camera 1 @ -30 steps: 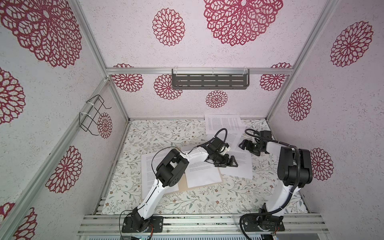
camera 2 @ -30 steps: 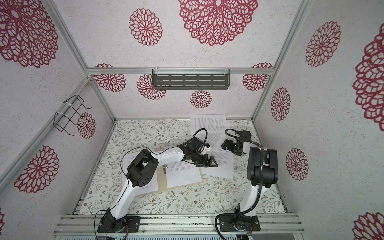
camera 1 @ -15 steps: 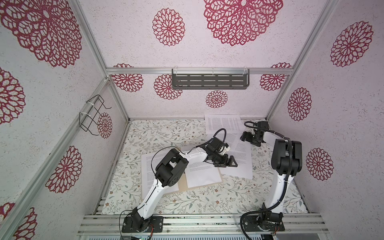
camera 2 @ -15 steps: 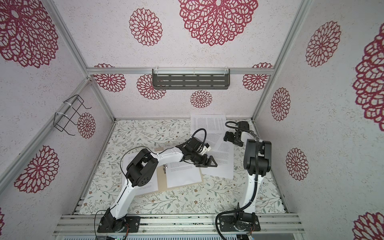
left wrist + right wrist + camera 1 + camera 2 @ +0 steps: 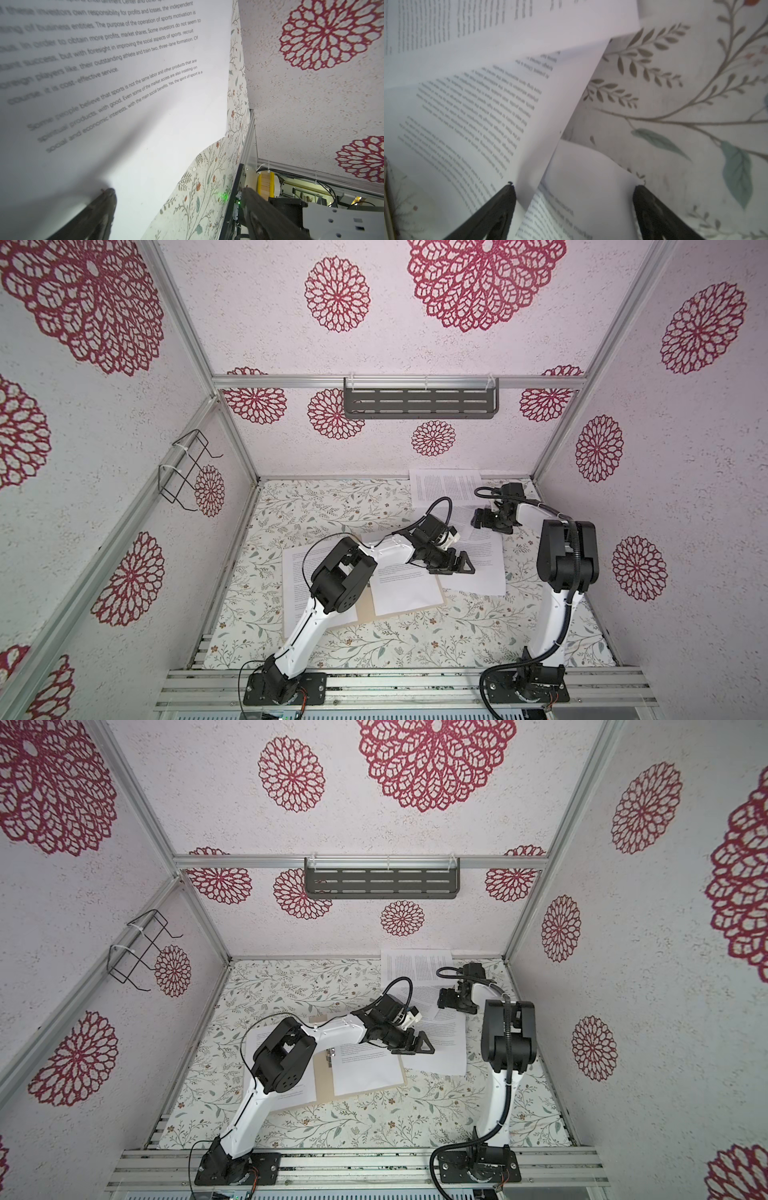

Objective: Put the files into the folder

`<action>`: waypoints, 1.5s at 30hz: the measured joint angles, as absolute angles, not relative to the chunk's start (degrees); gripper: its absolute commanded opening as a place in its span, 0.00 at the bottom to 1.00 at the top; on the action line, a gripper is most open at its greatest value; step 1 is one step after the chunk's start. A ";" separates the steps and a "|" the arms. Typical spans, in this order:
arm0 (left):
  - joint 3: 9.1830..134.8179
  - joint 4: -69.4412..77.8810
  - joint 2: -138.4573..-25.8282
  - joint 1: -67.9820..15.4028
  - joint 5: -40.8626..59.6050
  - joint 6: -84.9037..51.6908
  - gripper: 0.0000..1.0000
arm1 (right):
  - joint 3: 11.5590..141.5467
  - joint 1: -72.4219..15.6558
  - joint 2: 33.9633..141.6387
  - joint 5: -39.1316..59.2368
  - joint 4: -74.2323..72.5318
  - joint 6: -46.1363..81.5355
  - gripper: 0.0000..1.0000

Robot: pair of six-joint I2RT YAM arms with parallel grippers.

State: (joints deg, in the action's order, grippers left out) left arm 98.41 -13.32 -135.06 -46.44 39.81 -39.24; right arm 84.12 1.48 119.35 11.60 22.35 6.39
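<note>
Since a second ago the right gripper (image 5: 478, 521) has moved slightly toward the far side, over the overlapped files (image 5: 478, 572); the left arm is unchanged. One sheet (image 5: 405, 591) lies on each half of the open folder (image 5: 325, 1081) near centre, with others loose to the right and far. Both claws gape wide, holding nothing. The left gripper (image 5: 456, 568) hovers over the right-hand files. Step, likely: fetching a loose sheet. Next: pinch a raised edge and drag it left onto the folder.
</note>
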 measured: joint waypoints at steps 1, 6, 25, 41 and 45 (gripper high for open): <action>98.41 -13.28 -135.09 -46.39 39.90 -39.27 0.98 | 81.76 1.56 117.60 12.45 21.71 6.79 0.95; 98.41 -12.91 -135.35 -46.09 40.88 -39.51 0.98 | 68.71 4.25 108.40 20.18 19.11 11.09 0.96; 96.53 -9.43 -135.33 -45.25 43.35 -40.77 0.98 | 46.02 7.31 94.37 31.24 1.72 24.16 0.65; 95.96 -9.10 -134.89 -45.01 43.27 -41.60 0.98 | 40.14 7.46 87.48 28.32 0.21 24.97 0.33; 96.27 -9.82 -134.89 -44.93 43.13 -41.60 0.98 | 39.75 8.03 85.54 28.34 0.23 25.10 0.33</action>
State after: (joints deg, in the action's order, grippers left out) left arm 96.27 -9.82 -134.89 -44.93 43.13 -41.60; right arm 39.75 8.03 85.54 28.34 0.23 25.10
